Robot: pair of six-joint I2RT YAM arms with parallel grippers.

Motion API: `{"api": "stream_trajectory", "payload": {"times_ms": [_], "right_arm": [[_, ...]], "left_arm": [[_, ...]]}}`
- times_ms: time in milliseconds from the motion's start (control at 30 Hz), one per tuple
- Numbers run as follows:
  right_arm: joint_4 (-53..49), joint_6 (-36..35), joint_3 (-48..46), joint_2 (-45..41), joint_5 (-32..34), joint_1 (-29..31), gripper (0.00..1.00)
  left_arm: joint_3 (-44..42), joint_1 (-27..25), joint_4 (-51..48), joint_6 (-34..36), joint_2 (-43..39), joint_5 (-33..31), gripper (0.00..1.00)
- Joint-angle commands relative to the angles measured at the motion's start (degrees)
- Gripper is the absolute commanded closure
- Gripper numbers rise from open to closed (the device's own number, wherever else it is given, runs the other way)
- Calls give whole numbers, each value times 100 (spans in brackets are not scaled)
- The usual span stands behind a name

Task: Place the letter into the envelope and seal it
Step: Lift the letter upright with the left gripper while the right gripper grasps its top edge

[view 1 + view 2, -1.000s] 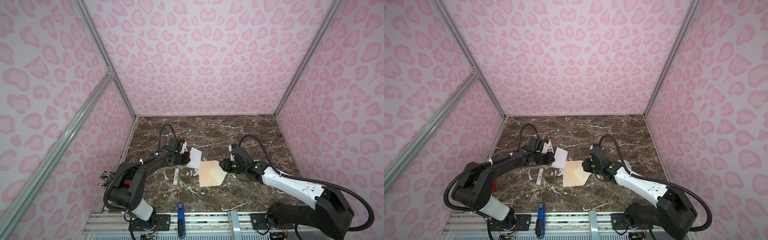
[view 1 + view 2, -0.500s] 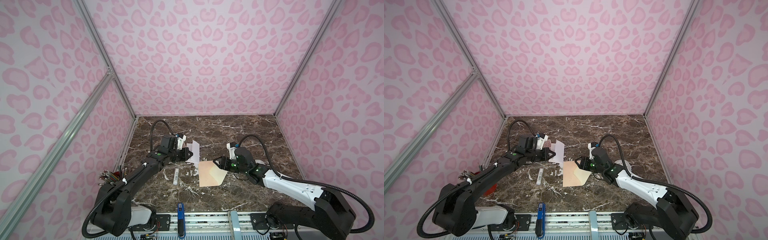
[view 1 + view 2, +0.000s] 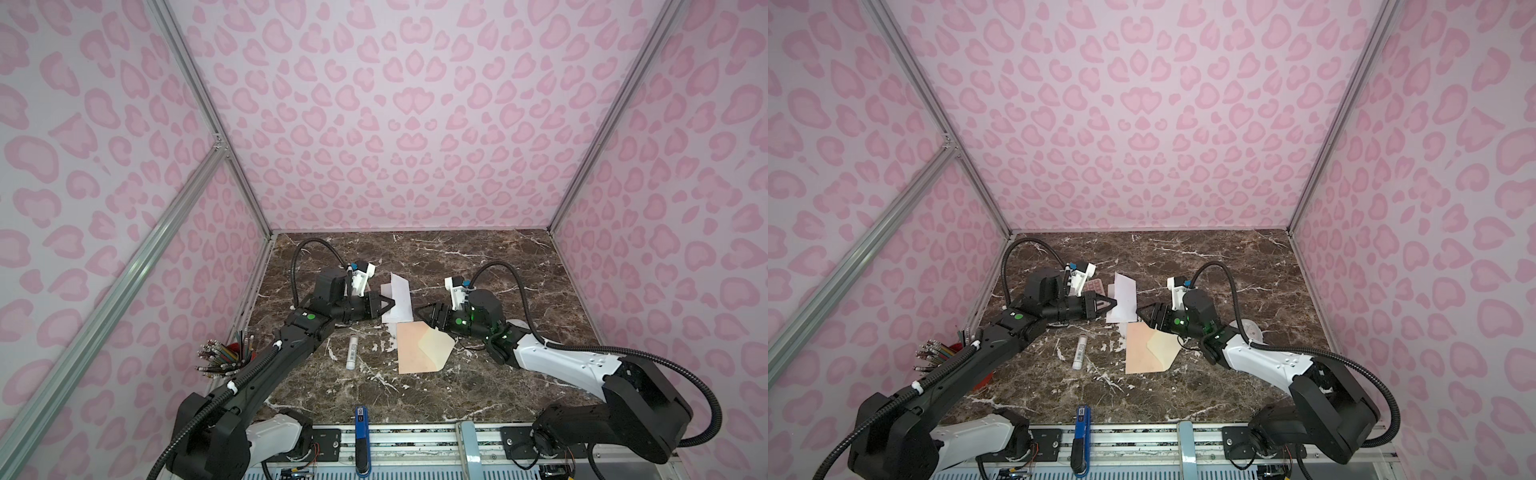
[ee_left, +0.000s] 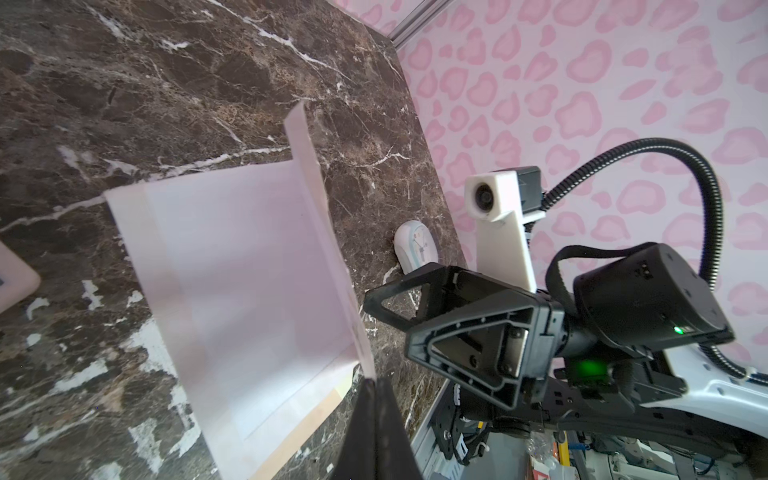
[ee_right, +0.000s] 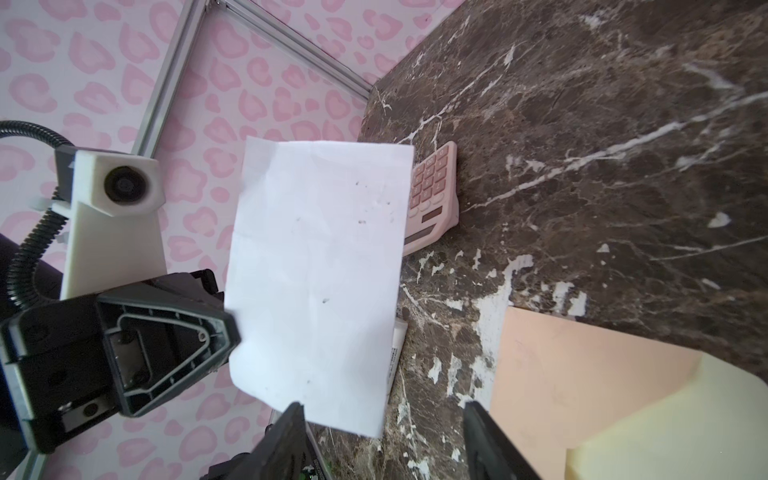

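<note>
The left tool (image 3: 388,304) is pinched tight on one side edge of the letter (image 3: 398,299), holding the white sheet roughly upright, raised off the table (image 3: 478,257). The right tool (image 3: 424,318) has its jaws spread with nothing between them, close to the sheet's opposite edge but not gripping it. The envelope (image 3: 409,353) lies flat on the table just in front of the letter, its pale flap (image 3: 436,347) open toward the right arm.
</note>
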Motion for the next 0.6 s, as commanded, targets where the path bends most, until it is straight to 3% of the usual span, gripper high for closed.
{"api": "stream_trajectory", "payload": {"times_ms": [0, 267, 567], "right_arm": [[666, 138, -33, 123, -237, -31, 35], [1845, 713, -168, 508, -654, -217, 29], [3413, 1603, -241, 966, -1096, -310, 31]], "left_arm": [[-17, -36, 391, -209, -70, 189, 96], [-72, -107, 650, -395, -123, 296, 96], [-167, -127, 743, -414, -88, 296, 96]]}}
